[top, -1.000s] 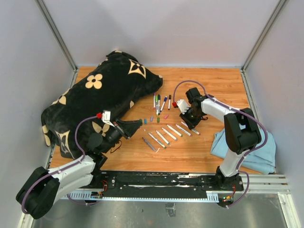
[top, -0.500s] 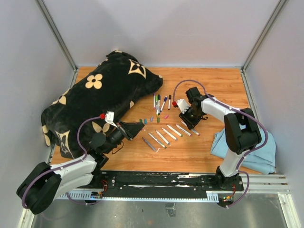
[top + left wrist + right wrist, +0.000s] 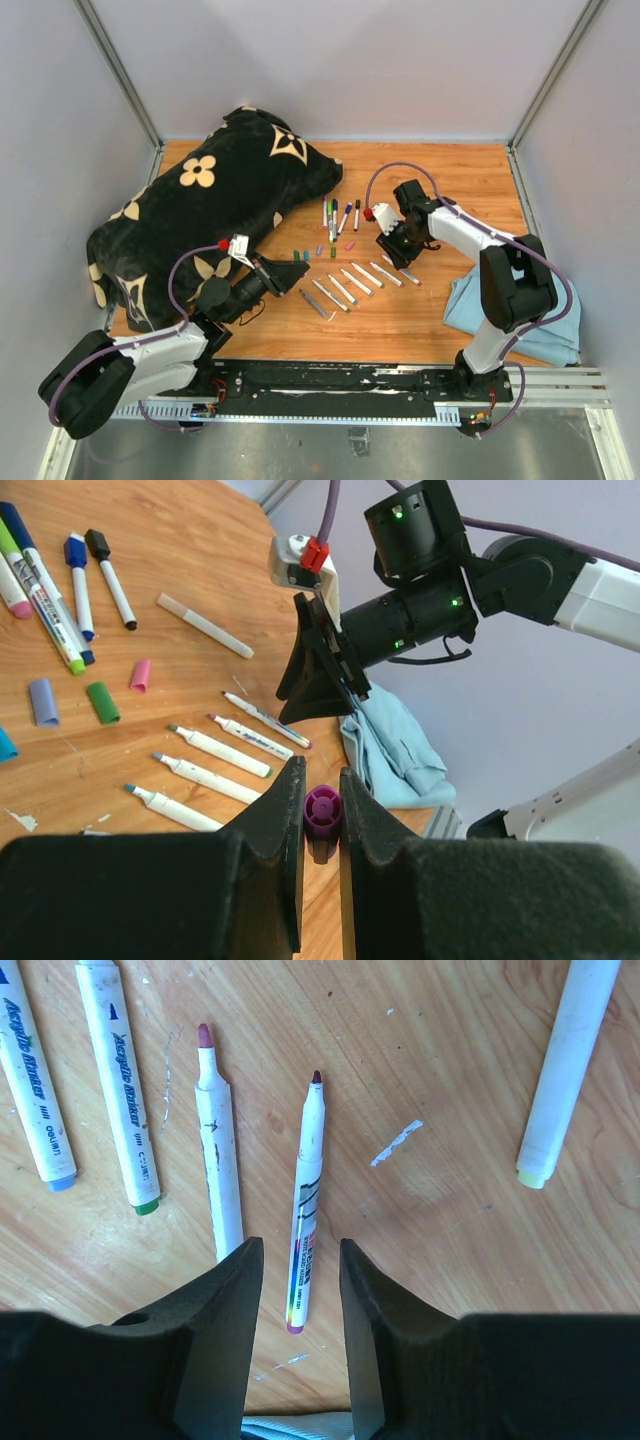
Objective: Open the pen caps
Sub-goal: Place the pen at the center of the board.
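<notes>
Left gripper [image 3: 321,776]: pinched shut on a purple pen cap [image 3: 322,813], above the table [image 3: 200,540] | Right gripper [image 3: 300,1252]: jaws parted, empty, straddling a thin uncapped pen [image 3: 308,1200] lying flat | Risk: the shallow pinch may let the cap slip and roll among the loose caps [image 3: 101,702].

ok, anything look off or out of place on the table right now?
Two things look out of place. A big black flower-patterned cushion sprawls over the left side of the table, and a blue cloth lies crumpled at the near right corner. The wood also has white scuff marks. Nothing looks spilled.
</notes>
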`<state>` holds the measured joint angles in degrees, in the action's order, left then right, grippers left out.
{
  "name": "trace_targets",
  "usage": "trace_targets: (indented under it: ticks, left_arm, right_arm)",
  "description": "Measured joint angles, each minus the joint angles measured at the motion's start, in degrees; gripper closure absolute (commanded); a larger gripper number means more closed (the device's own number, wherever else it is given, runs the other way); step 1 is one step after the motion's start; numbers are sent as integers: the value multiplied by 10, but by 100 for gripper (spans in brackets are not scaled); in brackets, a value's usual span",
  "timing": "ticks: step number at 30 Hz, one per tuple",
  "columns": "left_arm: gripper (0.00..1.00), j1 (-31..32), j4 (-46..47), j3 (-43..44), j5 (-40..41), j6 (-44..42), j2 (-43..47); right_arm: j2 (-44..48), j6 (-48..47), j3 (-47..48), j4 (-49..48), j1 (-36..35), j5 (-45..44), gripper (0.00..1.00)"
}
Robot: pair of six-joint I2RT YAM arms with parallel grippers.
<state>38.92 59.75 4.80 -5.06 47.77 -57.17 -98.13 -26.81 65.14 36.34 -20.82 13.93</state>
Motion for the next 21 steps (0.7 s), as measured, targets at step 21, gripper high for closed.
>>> trace_targets:
  ticks: [21]
  left_arm:
    - [100,36,1,39,14,-7,-73]
  right_arm:
    - [38,0,0,0,0,15,59]
